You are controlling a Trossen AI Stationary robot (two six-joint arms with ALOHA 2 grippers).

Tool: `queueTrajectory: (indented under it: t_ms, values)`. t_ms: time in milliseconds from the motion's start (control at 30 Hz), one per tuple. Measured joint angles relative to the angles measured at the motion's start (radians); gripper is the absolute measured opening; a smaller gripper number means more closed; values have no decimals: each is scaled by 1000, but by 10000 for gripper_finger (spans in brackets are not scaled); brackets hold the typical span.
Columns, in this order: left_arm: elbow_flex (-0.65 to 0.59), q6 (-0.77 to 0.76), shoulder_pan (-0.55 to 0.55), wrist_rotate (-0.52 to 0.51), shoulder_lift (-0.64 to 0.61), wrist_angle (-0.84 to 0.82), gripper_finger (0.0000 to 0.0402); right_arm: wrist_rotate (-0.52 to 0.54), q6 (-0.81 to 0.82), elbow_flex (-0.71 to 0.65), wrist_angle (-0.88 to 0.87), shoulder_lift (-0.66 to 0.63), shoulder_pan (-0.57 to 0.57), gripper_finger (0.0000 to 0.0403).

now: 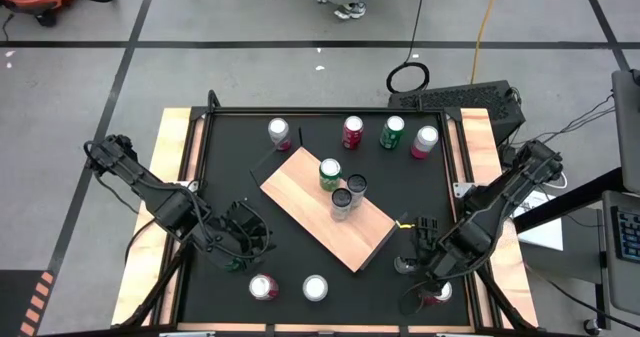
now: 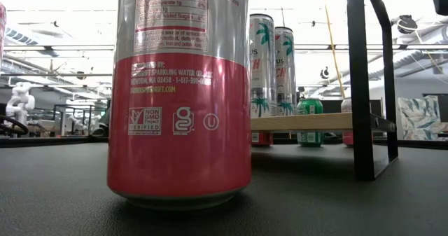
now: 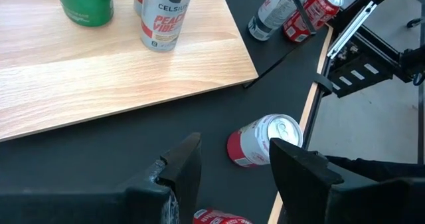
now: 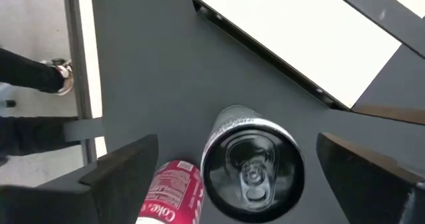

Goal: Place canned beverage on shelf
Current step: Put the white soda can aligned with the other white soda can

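A: Left pincer (image 1: 240, 239) first: it sits low at the near left of the surface (image 1: 230, 187), jaws part open with nothing between them; a red can (image 3: 260, 139) stands upright just past its fingers.

B: And the shelf (image 1: 325, 205)?

A: Mid-surface, set at an angle, with three cans standing on it. More cans stand along the far edge and two at the near edge.

B: The right side?

A: Right pincer (image 4: 232, 167) hovers above an upright dark can (image 4: 252, 171) at the near right, fingers spread wide either side, not gripping. A red Coke can (image 4: 169, 194) sits just beside it.

B: How will that can handle?

A: Probably rigid if full, smooth and slippery, thin-walled. I'd take it mid-body, across the width, squeezing gently.
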Motion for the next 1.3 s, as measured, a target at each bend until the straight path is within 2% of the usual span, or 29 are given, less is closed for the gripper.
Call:
queueTrajectory:
  t_ms: [367, 533, 733, 1100, 1200, 1300]
  values:
    - [0, 1, 0, -7, 0, 13, 180, -27, -40, -2, 0, 24, -27, 377]
    - [0, 1, 0, -8, 0, 13, 180, -80, -39, -42, 21, 24, -35, 377]
    - [0, 1, 0, -8, 0, 13, 180, -82, -20, -85, 86, 24, -35, 377]
    - [0, 11, 0, -8, 1, 13, 180, -81, -13, -86, 81, 24, -35, 376]
    - [0, 11, 0, -8, 1, 10, 180, -83, -13, -86, 77, 24, -35, 360]
    - [0, 10, 0, -8, 1, 10, 180, -82, -16, -86, 71, 24, -35, 324]
